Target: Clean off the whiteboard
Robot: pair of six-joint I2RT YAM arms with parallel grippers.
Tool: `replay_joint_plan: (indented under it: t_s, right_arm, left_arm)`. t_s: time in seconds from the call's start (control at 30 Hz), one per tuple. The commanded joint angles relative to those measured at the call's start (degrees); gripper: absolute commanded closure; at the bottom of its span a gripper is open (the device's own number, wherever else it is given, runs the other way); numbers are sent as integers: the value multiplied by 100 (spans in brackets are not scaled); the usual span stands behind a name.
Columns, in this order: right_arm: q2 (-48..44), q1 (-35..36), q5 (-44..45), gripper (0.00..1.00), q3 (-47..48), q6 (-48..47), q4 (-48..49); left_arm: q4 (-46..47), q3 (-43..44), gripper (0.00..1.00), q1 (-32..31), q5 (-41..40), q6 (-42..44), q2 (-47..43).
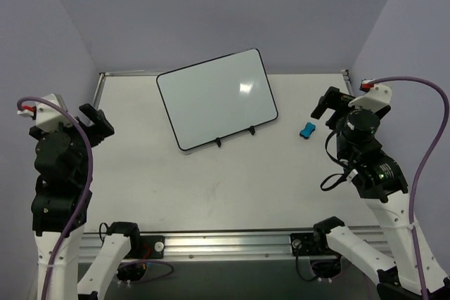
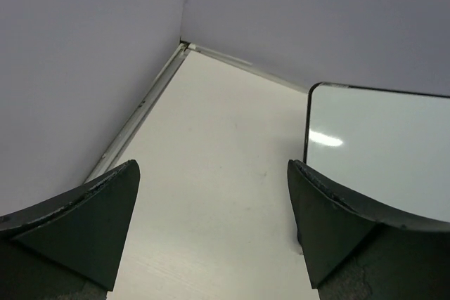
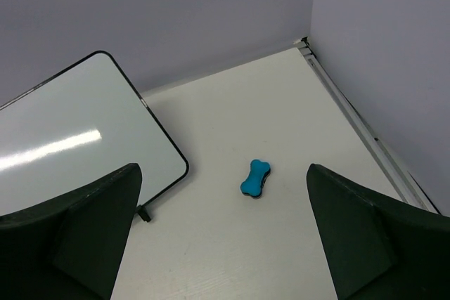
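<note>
The whiteboard (image 1: 216, 98) lies tilted at the back middle of the table, glossy white with a thin black frame and two small black feet on its near edge. No marker marks show on it. It also shows in the left wrist view (image 2: 383, 152) and the right wrist view (image 3: 70, 138). A small blue bone-shaped eraser (image 1: 307, 130) lies on the table right of the board, also seen in the right wrist view (image 3: 255, 178). My left gripper (image 1: 95, 123) is open and empty at the left. My right gripper (image 1: 329, 102) is open and empty, just right of the eraser.
Purple-grey walls close in the table at the back and both sides. A metal rail (image 1: 211, 244) runs along the near edge by the arm bases. A thin metal strip (image 3: 351, 114) edges the table's right side.
</note>
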Motion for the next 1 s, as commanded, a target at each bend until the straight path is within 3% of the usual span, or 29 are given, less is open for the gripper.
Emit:
replay_joint_plan:
  t_s: [0.0,0.1,0.73,0.97]
  right_arm:
    - [-357,446,754,0,-93,-443,-196]
    - [-639,473,790,0,-190,-575,-345]
    - [-964,640,781,0,-901,-655,-100]
    - [-789,649,948,0,-770,-664,-29]
  left_arm:
    - [-669,-647,6,-424,-990,395,-637]
    - [-422,-1307,6,-557,-1098,606,-1149]
    - [-96,-1993,6,-654,-985,474,-1661]
    - [-97,-2046,6,-636,-1028,509,-1828]
